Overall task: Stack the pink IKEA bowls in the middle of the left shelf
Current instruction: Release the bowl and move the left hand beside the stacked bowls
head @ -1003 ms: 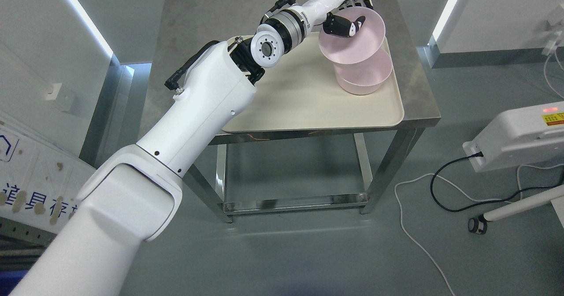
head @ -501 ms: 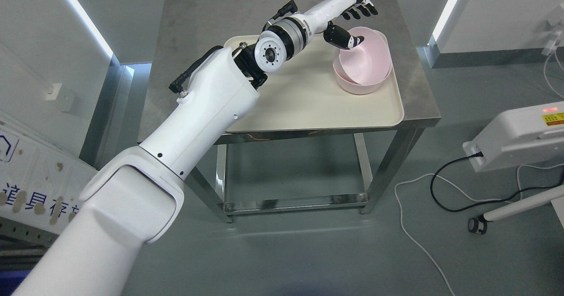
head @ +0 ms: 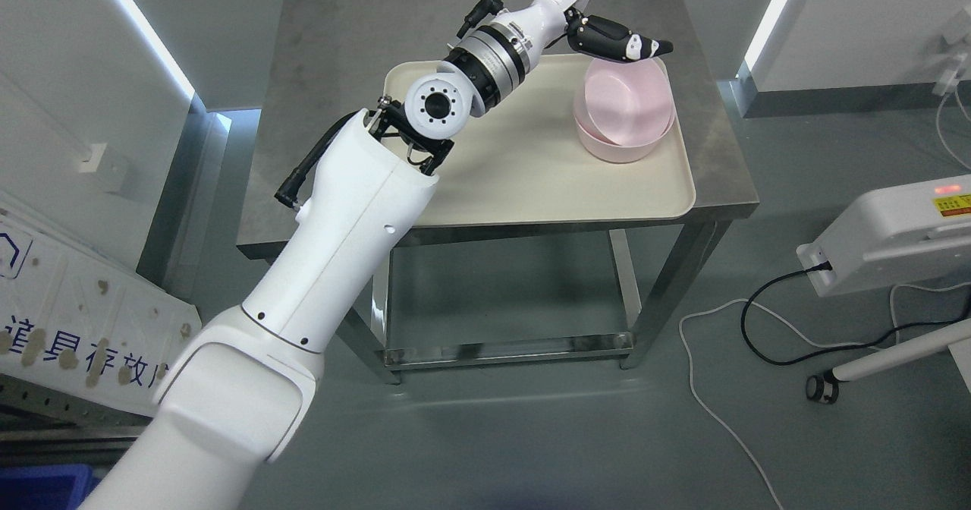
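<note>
I see two pale pink bowls (head: 626, 115) nested on a cream tray (head: 531, 176), plain, no pattern. The tabletop (head: 341, 39) under the tray is dull brushed grey steel. My left arm (head: 341, 214) is glossy white with a silver wrist ring; the thumb (head: 618, 39) above the bowls is black with white patches. The floor (head: 531, 434) is grey-green.

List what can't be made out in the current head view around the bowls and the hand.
- Left hand: the fingers run past the top edge; only the thumb shows fully, above the bowls.
- Pink bowls: nested, so the inner bowl hides most of the outer one's inside.
- Tray: the left arm covers its near left corner.
- Right arm: out of view.
</note>
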`<state>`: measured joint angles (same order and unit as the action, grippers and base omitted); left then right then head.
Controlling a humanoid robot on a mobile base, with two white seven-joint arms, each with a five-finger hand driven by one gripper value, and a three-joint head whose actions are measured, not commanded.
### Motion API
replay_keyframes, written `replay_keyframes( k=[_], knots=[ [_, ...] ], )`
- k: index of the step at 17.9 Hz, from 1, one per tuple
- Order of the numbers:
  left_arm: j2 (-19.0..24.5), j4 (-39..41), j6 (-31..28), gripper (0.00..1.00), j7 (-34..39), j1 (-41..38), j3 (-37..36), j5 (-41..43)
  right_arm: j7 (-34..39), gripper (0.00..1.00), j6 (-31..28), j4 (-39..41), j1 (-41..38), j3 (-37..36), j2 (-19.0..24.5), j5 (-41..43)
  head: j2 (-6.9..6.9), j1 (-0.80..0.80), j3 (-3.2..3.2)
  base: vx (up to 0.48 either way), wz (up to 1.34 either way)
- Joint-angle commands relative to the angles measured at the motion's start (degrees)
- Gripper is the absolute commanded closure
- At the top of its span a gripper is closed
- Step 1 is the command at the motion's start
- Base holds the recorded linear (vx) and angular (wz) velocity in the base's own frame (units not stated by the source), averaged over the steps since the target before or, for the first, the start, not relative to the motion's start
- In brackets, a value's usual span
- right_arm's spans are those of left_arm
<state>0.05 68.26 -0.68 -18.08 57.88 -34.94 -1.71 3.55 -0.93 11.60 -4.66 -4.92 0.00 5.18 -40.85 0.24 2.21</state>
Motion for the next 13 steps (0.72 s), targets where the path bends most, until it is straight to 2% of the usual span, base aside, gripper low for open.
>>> replay_keyframes(
  k=[1, 4, 10, 13],
  knots=[
    [0.9, 16.1, -2.5, 0.16, -6.1, -11.7, 1.3, 8.0, 0.0, 0.0, 0.0, 0.0, 0.0, 0.0, -1.0, 0.0, 0.0, 0.0, 0.0, 0.0, 0.0],
    [0.9, 13.2, -2.7, 0.16, -5.8, -14.1, -0.2, 14.1, 0.0, 0.0, 0.0, 0.0, 0.0, 0.0, -1.0, 0.0, 0.0, 0.0, 0.0, 0.0, 0.0],
    [0.9, 8.1, -2.5, 0.16, -0.9, -14.2, 3.2, 15.3, 0.0, 0.0, 0.0, 0.0, 0.0, 0.0, -1.0, 0.0, 0.0, 0.0, 0.0, 0.0, 0.0],
    [0.9, 8.3, -2.4, 0.16, -1.0, -13.6, 2.6, 19.9, 0.0, 0.0, 0.0, 0.0, 0.0, 0.0, -1.0, 0.0, 0.0, 0.0, 0.0, 0.0, 0.0]
  ],
)
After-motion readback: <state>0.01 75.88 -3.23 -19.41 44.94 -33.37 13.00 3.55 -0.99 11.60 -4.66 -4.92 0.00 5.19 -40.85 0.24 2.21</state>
